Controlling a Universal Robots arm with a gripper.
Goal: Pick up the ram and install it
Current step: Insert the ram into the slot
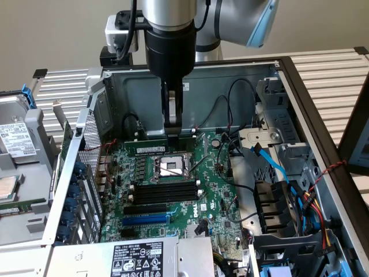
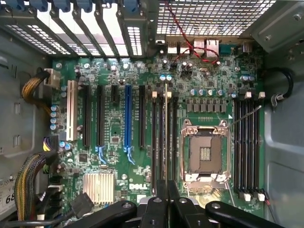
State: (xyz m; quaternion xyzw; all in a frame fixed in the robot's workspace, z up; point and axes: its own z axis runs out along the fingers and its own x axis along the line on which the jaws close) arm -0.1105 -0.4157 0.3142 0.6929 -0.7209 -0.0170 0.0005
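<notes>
The ram [image 2: 166, 128] is held edge-on between the fingers [image 2: 154, 209] of the gripper [image 1: 172, 135], which are closed narrowly on it, over the black memory slots [image 2: 154, 142] beside the CPU socket [image 2: 204, 152]. It is judged light, stiff and fragile. It is best gripped by its long edges, clear of chips and contacts.

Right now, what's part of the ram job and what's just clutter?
Job: ram, held in the tool; black memory slots; motherboard.
Lying about: hard drive beside the case; power supply; blue cable.
</notes>
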